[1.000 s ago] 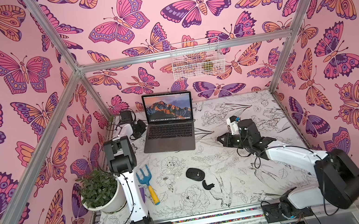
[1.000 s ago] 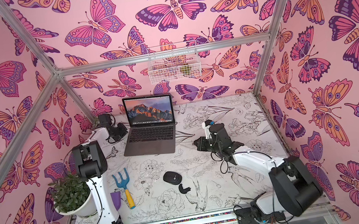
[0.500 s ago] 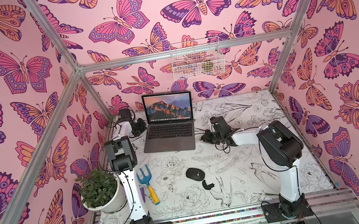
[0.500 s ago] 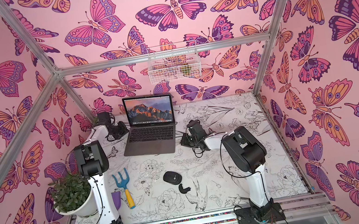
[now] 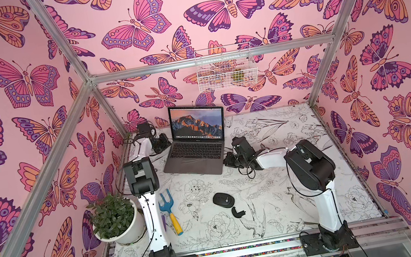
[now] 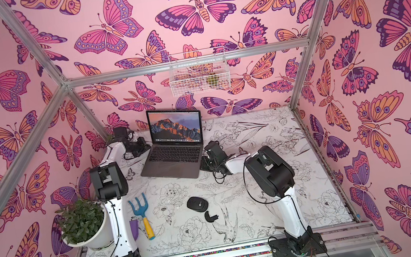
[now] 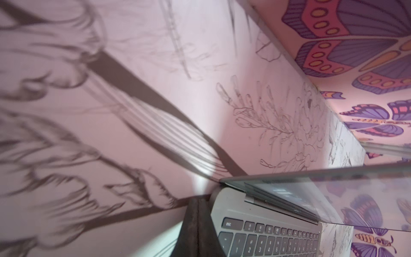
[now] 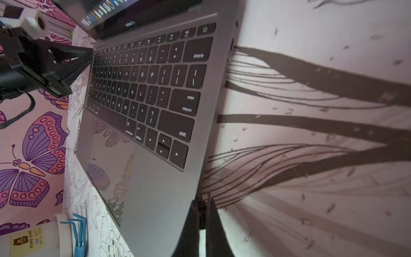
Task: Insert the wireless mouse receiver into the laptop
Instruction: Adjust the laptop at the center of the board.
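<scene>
The laptop (image 5: 194,153) (image 6: 173,159) stands open at the back of the table, its screen lit. My right gripper (image 8: 202,201) (image 5: 227,159) is shut on the wireless mouse receiver (image 8: 201,209), a small dark stub between its fingertips. The stub's tip sits at the laptop's (image 8: 155,189) right side edge, near the front corner. Small port openings (image 8: 232,44) show farther back along that edge. My left gripper (image 7: 198,200) (image 5: 163,142) is shut with nothing in it, its tips against the laptop's (image 7: 233,207) left rear corner.
A black mouse (image 5: 223,201) and a curved black cover piece (image 5: 237,211) lie mid-table. A blue hand rake (image 5: 170,210) and a potted plant (image 5: 114,219) stand at the left front. A white wire basket (image 5: 225,68) hangs on the back wall.
My right arm has swung left from the middle right of the table to the laptop's right edge. The left arm has stayed at the laptop's left rear corner.
</scene>
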You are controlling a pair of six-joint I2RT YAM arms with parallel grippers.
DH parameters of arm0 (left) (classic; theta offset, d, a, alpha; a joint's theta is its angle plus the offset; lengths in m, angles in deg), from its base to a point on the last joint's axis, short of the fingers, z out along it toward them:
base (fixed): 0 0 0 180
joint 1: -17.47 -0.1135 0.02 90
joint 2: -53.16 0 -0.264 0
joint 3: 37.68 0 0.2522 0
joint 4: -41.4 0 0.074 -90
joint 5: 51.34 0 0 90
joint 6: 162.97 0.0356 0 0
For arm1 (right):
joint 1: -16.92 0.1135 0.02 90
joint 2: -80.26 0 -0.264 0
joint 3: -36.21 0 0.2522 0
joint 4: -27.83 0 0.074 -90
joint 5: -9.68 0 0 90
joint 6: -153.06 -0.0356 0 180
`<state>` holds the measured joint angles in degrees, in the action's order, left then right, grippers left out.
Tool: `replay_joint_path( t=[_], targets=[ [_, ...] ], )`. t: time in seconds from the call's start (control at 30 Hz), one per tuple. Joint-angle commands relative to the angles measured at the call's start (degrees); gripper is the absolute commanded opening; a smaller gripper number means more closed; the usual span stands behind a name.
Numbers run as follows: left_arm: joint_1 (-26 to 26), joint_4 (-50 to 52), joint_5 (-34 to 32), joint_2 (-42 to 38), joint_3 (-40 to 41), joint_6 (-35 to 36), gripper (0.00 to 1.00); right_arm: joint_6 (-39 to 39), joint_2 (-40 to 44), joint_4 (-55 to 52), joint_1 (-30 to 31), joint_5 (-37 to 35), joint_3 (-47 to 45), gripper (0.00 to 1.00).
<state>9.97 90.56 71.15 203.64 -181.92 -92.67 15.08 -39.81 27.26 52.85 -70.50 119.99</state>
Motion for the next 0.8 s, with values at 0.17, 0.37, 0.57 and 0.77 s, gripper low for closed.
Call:
replay_joint_path(
  t=[0.17,0.37,0.57,0.77],
  targets=[
    [6.79,11.12,6.65,-0.05,3.85,8.19,0.08,-1.65,5.10,1.77,9.05,-1.65,-8.73,0.00],
    [7.24,10.93,2.60,-3.32,8.42,8.75,0.10,-1.07,8.52,3.39,10.16,-3.94,-13.37,0.00],
    [5.90,9.80,-2.18,-6.68,10.68,8.09,0.22,14.48,18.03,-5.87,7.82,-6.24,-15.47,0.00],
    [4.70,7.25,-3.96,-12.25,14.39,5.87,0.46,46.69,22.14,-23.87,6.55,-2.41,-10.67,0.00]
  ],
)
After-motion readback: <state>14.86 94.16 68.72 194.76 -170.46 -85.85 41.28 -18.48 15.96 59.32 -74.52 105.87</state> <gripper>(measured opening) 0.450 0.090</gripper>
